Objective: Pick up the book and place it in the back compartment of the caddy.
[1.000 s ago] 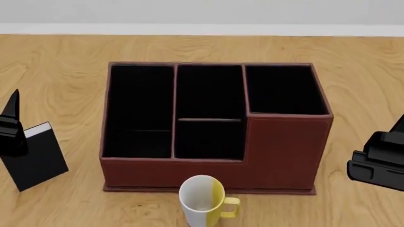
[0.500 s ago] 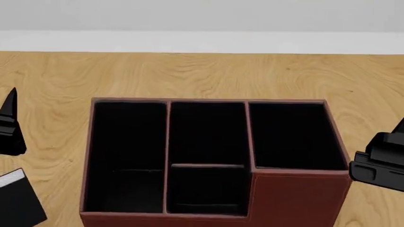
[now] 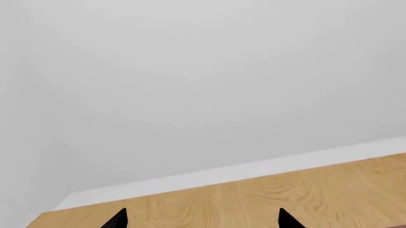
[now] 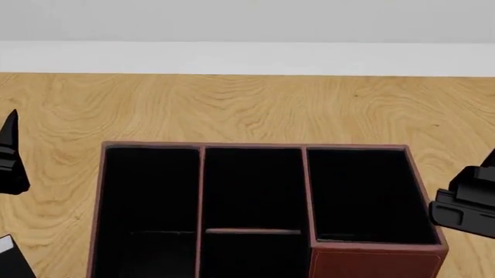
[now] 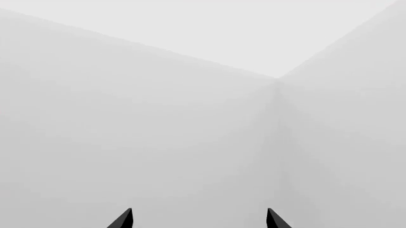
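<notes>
The red-brown caddy (image 4: 371, 263) fills the lower middle of the head view, its black cells open upward, with three cells along the back. Only a corner of the black book (image 4: 14, 265) with its white page edge shows at the bottom left, left of the caddy. My left gripper (image 4: 9, 159) hangs at the left edge, above the book and apart from it. My right gripper (image 4: 468, 202) is at the right edge beside the caddy. Both wrist views show fingertips spread wide with nothing between them: left gripper (image 3: 201, 221) over wood, right gripper (image 5: 198, 221) facing the wall.
The wooden tabletop (image 4: 247, 104) stretches behind the caddy to a white baseboard and pale wall (image 4: 247, 23). The left wrist view shows the table's far edge meeting the wall (image 3: 203, 95).
The head view has tilted up: the caddy and book have slid down the picture, the mug has dropped out of view, and more wall shows. Both grippers keep about the same places.
</notes>
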`<state>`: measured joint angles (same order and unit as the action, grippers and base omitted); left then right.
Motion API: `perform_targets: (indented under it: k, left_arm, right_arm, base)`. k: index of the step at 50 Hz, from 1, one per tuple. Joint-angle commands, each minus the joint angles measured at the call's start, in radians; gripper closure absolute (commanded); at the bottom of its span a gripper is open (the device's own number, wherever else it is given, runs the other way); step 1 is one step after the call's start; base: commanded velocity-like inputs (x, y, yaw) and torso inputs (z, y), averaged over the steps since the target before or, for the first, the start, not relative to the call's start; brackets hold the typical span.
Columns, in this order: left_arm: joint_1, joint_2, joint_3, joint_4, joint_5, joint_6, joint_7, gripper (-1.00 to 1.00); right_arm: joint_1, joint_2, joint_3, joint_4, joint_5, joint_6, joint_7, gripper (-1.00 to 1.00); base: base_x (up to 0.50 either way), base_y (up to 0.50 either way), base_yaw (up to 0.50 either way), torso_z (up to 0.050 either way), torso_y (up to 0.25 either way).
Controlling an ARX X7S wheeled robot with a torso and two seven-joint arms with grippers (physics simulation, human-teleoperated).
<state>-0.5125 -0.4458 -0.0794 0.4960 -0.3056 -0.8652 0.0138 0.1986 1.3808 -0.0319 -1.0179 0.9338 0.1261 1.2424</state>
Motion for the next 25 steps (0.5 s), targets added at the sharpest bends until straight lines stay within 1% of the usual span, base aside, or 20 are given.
perform_targets:
  k: [1,2,3,11,25]
  left_arm:
    - [0.012,0.006,-0.023,-0.007,-0.006,0.042,0.022,-1.0]
    - [0.022,-0.004,-0.008,-0.004,0.017,0.08,0.022,-1.0]
    - [0.016,0.004,-0.022,-0.004,-0.004,0.052,0.023,-1.0]
    - [0.017,0.0,-0.008,-0.018,0.004,0.058,0.022,-1.0]
    - [0.001,-0.001,0.006,-0.033,0.005,0.048,0.017,-1.0]
  right_arm:
    - [-0.038,0.005,0.029,-0.004,-0.014,-0.018,-0.001,-1.0]
    - [-0.045,0.008,0.033,-0.005,-0.016,-0.02,0.002,-1.0]
    - [-0.056,0.009,0.041,-0.005,-0.016,-0.026,0.004,-1.0]
    - [-0.044,0.006,0.025,0.003,-0.022,-0.027,-0.002,-1.0]
    - [0.005,-0.012,-0.009,0.008,-0.018,-0.005,-0.012,-1.0]
  base:
    - [0.0,0.0,0.0,0.0,0.0]
    - [0.0,0.0,0.0,0.0,0.0]
    - [0.0,0.0,0.0,0.0,0.0]
    - [0.0,0.0,0.0,0.0,-0.021]
    - [0.0,0.0,0.0,0.0,-0.231]
